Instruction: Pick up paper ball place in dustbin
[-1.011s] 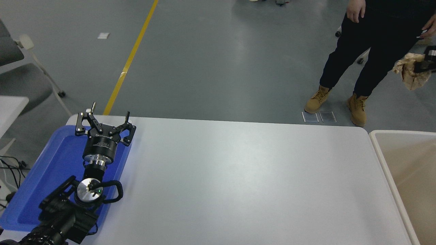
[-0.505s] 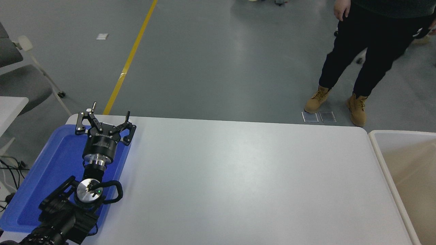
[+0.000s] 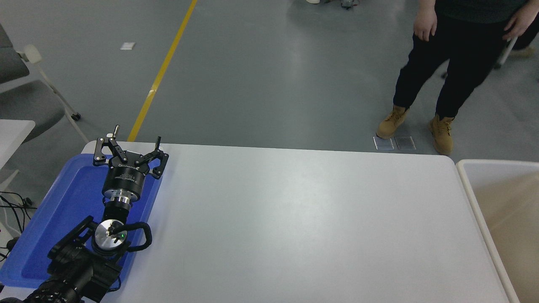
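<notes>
One arm is in view: the left arm comes in from the lower left of the frame and hangs over a blue tray [image 3: 63, 202] that lies on the left end of the white table [image 3: 303, 219]. Its gripper [image 3: 134, 145] points toward the top of the frame, above the tray's far right corner, and its jaws stand apart with nothing between them. A silver joint of the arm shows lower down, over the tray's right rim.

The right arm and its gripper are out of the picture. The paper ball is not visible anywhere in this view, so where it lies cannot be told.

The bin [image 3: 467, 185] fills the lower right corner, just beside the table's right end, its cream rim running down the right edge of the frame and its beige inner wall in view; only part of its inside shows.

Beyond the table, at the upper right, a person [image 3: 454, 59] in dark trousers and tan boots stands on the grey floor, both hands hanging loose at the sides. Two small clear squares lie on the floor by the boots. A yellow line [image 3: 162, 71] runs across the floor from the top centre down to the table's far left corner, and a grey chair [image 3: 25, 97] stands at the left edge.
</notes>
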`<state>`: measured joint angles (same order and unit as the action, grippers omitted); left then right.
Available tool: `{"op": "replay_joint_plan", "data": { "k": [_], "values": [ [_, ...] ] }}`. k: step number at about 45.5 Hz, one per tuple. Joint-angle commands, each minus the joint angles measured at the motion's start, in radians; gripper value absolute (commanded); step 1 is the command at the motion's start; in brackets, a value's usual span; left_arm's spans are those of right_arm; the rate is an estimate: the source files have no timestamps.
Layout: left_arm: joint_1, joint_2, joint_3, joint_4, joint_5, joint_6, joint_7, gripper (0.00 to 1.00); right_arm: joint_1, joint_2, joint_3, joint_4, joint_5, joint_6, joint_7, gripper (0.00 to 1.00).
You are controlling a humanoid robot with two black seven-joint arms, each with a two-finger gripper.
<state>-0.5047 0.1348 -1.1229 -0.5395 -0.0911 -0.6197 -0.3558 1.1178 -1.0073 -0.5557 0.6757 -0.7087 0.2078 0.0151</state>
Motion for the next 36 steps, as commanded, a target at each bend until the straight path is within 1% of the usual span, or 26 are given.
{"op": "replay_joint_plan", "data": {
  "k": [1,6,15,19,24,31,36],
  "values": [
    [0.0,0.0,0.0,0.0,0.001,0.0,0.001,1.0,-0.275,0.14,0.207,-0.171,0.011,-0.025,0.0,0.07],
    [0.0,-0.001,0.0,0.0,0.001,0.0,0.001,1.0,-0.34,0.203,0.279,-0.24,0.011,-0.025,0.002,0.07],
    [0.0,0.0,0.0,0.0,0.001,0.0,0.0,1.0,-0.388,0.259,0.332,-0.304,0.014,-0.027,0.006,0.07],
    [0.0,0.0,0.0,0.0,-0.001,0.0,0.0,1.0,-0.406,0.286,0.338,-0.347,0.014,-0.027,0.017,0.07],
    [0.0,0.0,0.0,0.0,0.001,0.0,0.0,1.0,-0.444,0.329,0.339,-0.403,0.014,-0.027,0.042,0.07],
    [0.0,0.0,0.0,0.001,-0.001,0.0,0.0,1.0,-0.484,0.384,0.338,-0.47,0.069,-0.028,0.054,0.07],
    [0.0,0.0,0.0,0.001,-0.001,0.0,0.0,1.0,-0.492,0.414,0.338,-0.49,0.098,-0.028,0.054,0.07]
  ]
}}
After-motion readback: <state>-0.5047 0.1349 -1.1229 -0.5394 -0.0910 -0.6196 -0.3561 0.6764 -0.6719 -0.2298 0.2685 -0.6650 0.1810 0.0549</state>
